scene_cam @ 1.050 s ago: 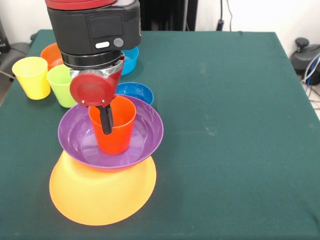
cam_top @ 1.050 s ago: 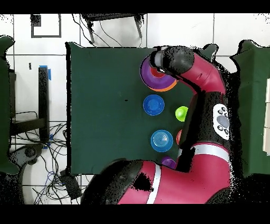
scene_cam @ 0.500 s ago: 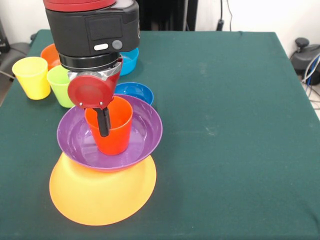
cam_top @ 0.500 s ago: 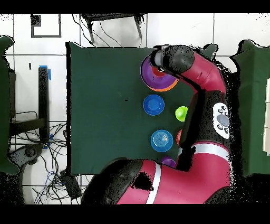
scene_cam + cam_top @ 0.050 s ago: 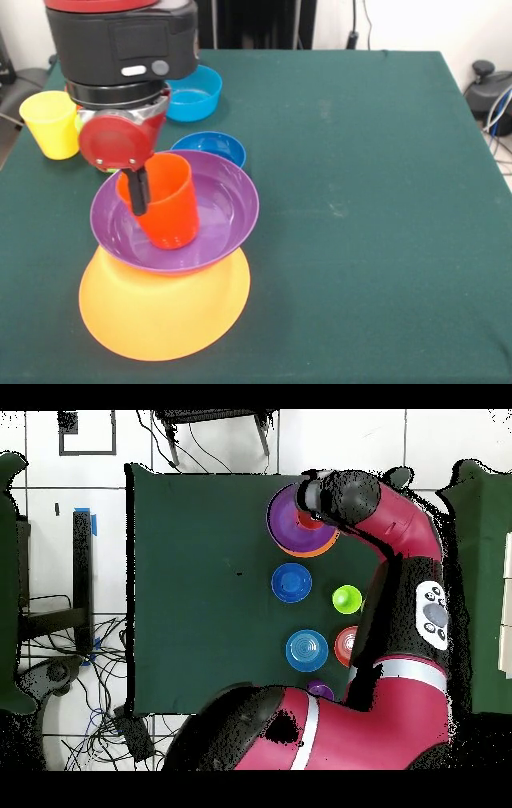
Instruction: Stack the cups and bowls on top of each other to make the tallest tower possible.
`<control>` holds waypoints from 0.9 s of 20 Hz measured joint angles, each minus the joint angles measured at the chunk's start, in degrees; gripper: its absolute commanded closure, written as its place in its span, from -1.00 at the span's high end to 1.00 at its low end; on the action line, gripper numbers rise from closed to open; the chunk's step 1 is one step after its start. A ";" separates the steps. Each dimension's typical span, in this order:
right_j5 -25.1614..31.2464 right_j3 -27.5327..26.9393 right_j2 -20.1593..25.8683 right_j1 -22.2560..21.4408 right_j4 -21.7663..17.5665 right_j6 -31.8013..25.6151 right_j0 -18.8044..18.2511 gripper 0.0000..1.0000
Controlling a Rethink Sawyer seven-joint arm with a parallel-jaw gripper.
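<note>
Tool (image 5: 138,200) shifted left w/ orange-red cup (image 5: 164,204) gripped, tilted in purple bowl (image 5: 216,216); dark blue bowl (image 5: 210,146) just behind.

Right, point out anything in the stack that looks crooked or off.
The orange-red cup leans inside the purple bowl rather than standing upright, with a finger of the gripper inside its rim. The purple bowl also sits off-centre on the upturned yellow-orange bowl.

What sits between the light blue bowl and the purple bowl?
The dark blue bowl, seen in the front view, lies between the light blue bowl and the purple bowl.
</note>
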 measured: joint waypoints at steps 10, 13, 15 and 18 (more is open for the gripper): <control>0.01 0.00 0.00 -0.05 -0.59 0.00 -0.90 -1.00; 0.01 0.00 0.00 -0.05 -0.64 0.00 -0.89 -1.00; -0.01 -0.01 0.00 -0.06 -0.69 0.00 -0.89 -1.00; -0.01 -0.02 0.00 -0.06 -0.77 0.00 -0.89 -1.00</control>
